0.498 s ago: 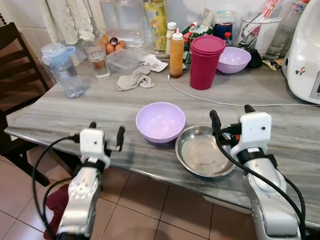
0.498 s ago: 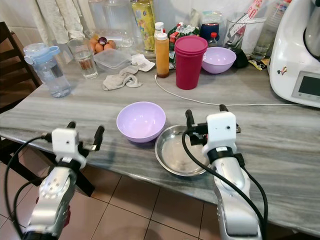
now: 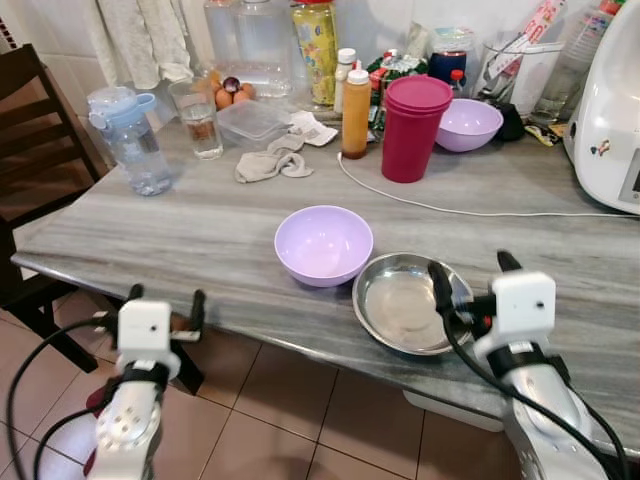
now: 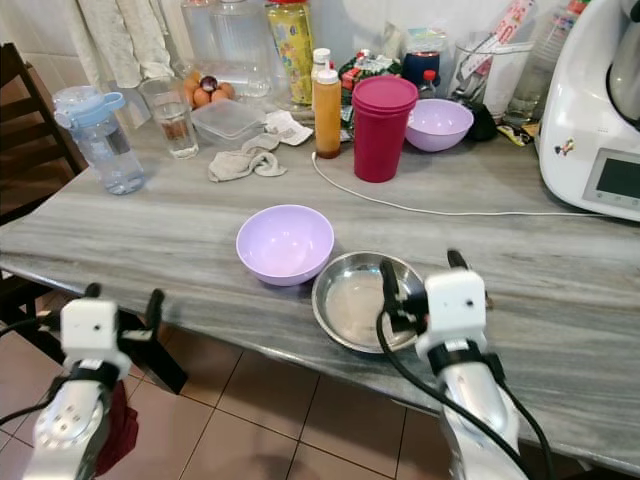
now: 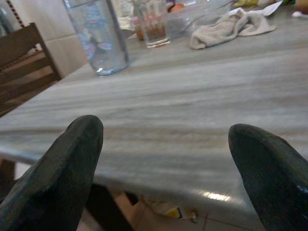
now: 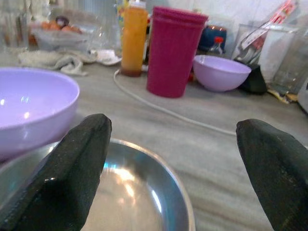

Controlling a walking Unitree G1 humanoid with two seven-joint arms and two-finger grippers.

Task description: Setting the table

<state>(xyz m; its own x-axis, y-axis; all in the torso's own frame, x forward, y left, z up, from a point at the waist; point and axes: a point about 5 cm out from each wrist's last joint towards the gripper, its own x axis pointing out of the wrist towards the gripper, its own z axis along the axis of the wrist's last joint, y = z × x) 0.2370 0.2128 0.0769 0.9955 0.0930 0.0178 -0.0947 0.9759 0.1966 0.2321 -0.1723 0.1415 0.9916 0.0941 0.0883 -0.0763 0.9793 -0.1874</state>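
Left eye view, steel plate (image 3: 405, 305): shallow, shiny, empty, beside lilac bowl (image 3: 322, 243).
My right gripper (image 3: 473, 278): spread wide at plate's near rim.
My left gripper (image 3: 165, 306): spread, off table's (image 3: 200, 215) near edge.

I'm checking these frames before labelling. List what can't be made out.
- White appliance: cut off by the right edge in both eye views.
- Jars at the back: tops cut off by the top edge.
- Steel dish: far rim hidden behind the right claw.
- Bottle: top cropped, left wrist view.
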